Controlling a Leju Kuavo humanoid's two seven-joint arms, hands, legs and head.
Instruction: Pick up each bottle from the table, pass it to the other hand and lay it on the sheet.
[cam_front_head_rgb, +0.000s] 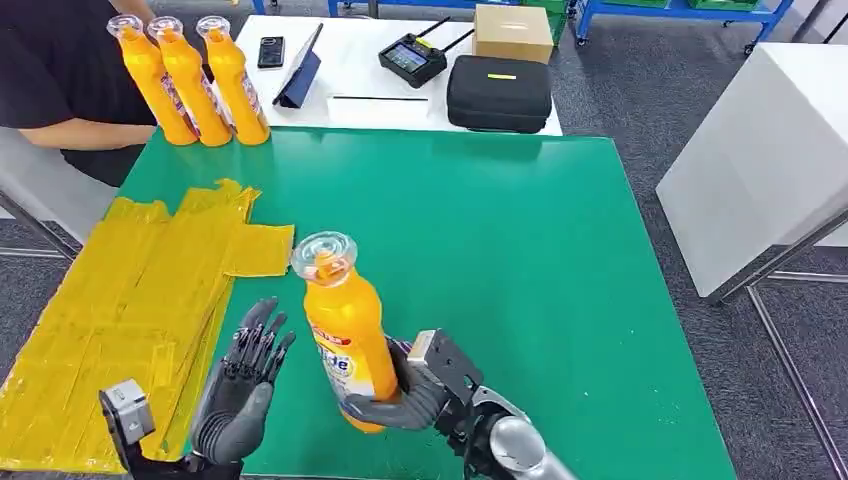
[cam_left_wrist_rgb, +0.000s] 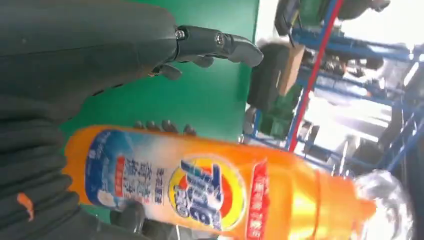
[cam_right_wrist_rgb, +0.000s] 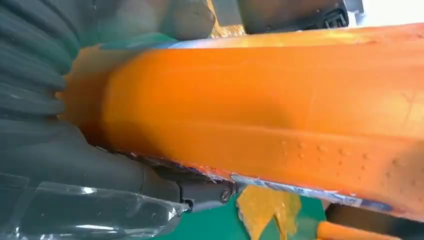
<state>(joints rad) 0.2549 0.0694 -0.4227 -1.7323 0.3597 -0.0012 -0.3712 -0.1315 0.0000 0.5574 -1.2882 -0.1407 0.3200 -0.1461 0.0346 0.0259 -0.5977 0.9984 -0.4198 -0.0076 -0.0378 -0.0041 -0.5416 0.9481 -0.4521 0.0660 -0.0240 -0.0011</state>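
My right hand (cam_front_head_rgb: 415, 395) grips an orange bottle (cam_front_head_rgb: 345, 325) with a clear cap, held upright above the near part of the green table (cam_front_head_rgb: 480, 230). The same bottle (cam_left_wrist_rgb: 210, 185) lies large across the left wrist view, and its orange body (cam_right_wrist_rgb: 270, 110) is close up in the right wrist view. My left hand (cam_front_head_rgb: 245, 380) stands open just to the bottle's left, fingers spread, not touching it. Three more orange bottles (cam_front_head_rgb: 190, 80) stand in a row at the table's far left corner. A crumpled yellow sheet (cam_front_head_rgb: 120, 320) covers the table's left side.
A person in a black top (cam_front_head_rgb: 60, 70) sits at the far left behind the bottles. A white table behind carries a phone, a tablet, a controller (cam_front_head_rgb: 412, 58), a black case (cam_front_head_rgb: 498, 92) and a cardboard box (cam_front_head_rgb: 512, 32). A white table (cam_front_head_rgb: 760, 150) stands to the right.
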